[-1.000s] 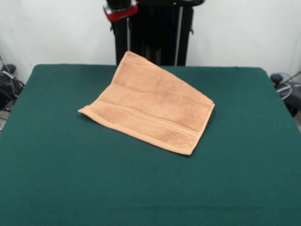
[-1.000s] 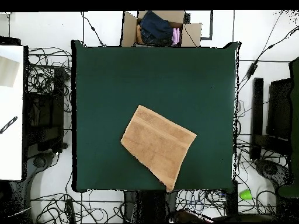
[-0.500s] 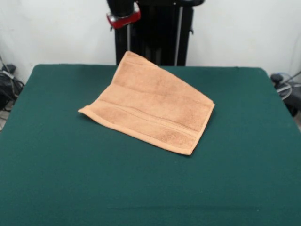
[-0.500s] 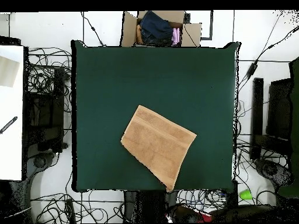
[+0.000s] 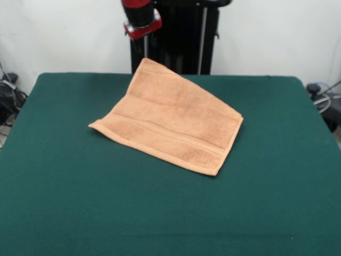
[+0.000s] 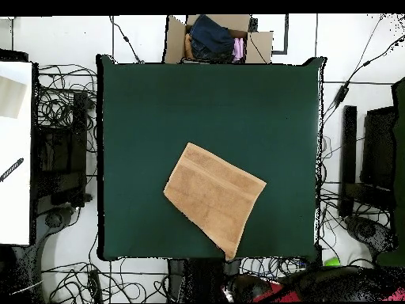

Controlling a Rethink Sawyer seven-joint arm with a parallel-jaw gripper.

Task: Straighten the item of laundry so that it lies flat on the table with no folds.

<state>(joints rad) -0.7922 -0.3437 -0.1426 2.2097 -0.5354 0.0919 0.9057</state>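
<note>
Red and black is all I get of the pincer in the front view: a collar at the top edge, drawn back over the pedestal. Whether it is open or closed I cannot tell, so I would check that before committing to a descent.

Just below and in front of it lies the towel, its far corner reaching the table edge nearest the pincer, the rest spreading diagonally away from it toward the middle of the green felt. It looks doubled over, with one woven band along the hem farthest from the pincer. My judgement: the step in hand is picking a grasp point. I would come down on a loose upper corner, pinch only the top layer, lift low and drag away from the fold so the cloth unrolls rather than bunches.

The overhead view shows the towel outline cleanly, and that one corner overhangs the table edge by the base; a cardboard box of clothes sits beyond the far side. The front view alone shows the slight lift of the near-side corner.
</note>
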